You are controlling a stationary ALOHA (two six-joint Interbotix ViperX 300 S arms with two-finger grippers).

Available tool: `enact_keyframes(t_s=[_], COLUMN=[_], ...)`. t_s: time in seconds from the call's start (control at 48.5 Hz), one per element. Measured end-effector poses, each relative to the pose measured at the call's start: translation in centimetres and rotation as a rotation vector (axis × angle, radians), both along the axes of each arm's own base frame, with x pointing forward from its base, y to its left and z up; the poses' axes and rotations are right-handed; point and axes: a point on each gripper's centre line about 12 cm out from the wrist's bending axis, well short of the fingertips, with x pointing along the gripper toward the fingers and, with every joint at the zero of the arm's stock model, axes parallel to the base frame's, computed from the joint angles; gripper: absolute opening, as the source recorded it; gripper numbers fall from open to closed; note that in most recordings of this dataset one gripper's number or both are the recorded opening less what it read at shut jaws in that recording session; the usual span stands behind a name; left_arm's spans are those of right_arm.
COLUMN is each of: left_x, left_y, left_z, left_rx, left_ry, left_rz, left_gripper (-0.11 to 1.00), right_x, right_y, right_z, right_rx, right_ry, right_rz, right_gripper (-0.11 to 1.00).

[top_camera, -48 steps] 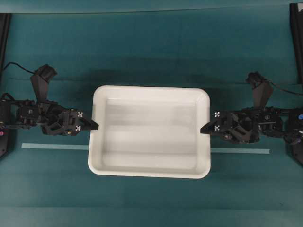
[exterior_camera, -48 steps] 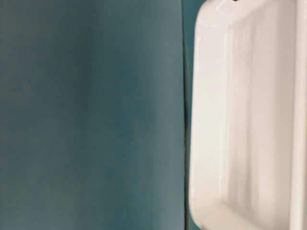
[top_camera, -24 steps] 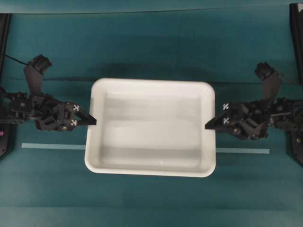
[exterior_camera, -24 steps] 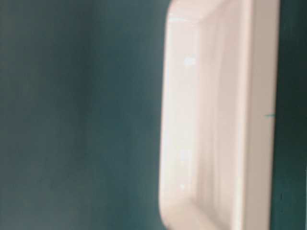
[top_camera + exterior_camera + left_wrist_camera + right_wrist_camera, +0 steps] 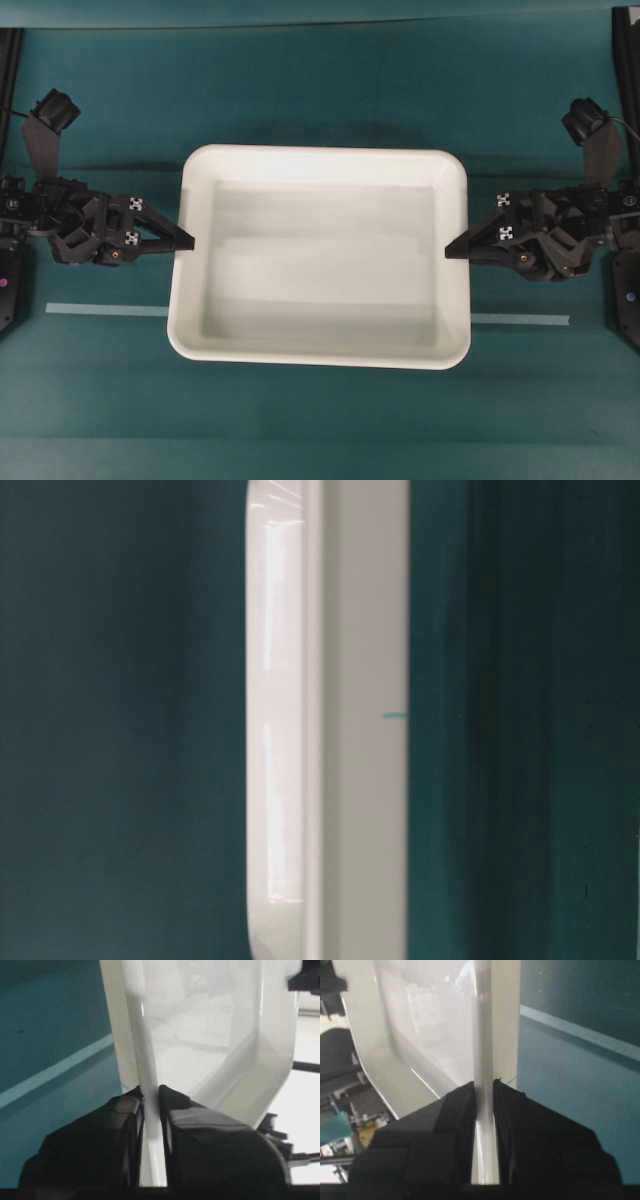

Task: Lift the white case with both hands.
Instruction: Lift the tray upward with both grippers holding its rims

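Note:
The white case point(image 5: 320, 165) hangs in the air over the teal table, level between both hands. My left gripper point(image 5: 186, 243) is shut on the rim of its left wall, which shows white between the black fingers point(image 5: 131, 1110) in the left wrist view. My right gripper point(image 5: 451, 251) is shut on the rim of the right wall point(image 5: 483, 1060) in the same way. The table-level view shows the case point(image 5: 345, 730) edge-on as a white band. The case holds nothing.
A thin pale tape strip point(image 5: 105, 309) runs across the table under the case and comes out again on the right. Black frame posts point(image 5: 625, 70) stand at both far edges. Teal table surface point(image 5: 320, 90) surrounds the case on all sides.
Both grippers have risen with the case held between them. It looks larger from overhead, and the table-level view has gone from seeing its inside to seeing it edge-on.

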Motion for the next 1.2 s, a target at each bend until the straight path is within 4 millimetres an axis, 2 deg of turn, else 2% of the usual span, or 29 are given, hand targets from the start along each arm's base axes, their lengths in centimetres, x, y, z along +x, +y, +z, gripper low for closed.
enact_keyframes(t_s=[0.33, 0.702, 0.991, 1.197], left_x=[0.1, -0.7, -0.3, -0.2], left_y=[0.1, 0.1, 0.1, 0.0], left_z=[2.9, 7.2, 11.5, 13.6], left_rx=[0.0, -0.013, -0.023, -0.024], left_ry=[-0.068, -0.124, -0.204, -0.218], left_rz=[0.006, 0.015, 0.018, 0.018], left_gripper=[0.08, 0.08, 0.08, 0.08], right_x=[-0.4, -1.2, -2.2, -2.9], right_y=[0.3, 0.3, 0.3, -0.1], right_z=[2.1, 6.9, 10.1, 13.2], right_rx=[0.007, 0.031, 0.043, 0.038], right_ry=[-0.021, -0.106, -0.139, -0.187], right_rz=[0.022, 0.024, 0.031, 0.019], right_gripper=[0.11, 0.11, 0.11, 0.11])
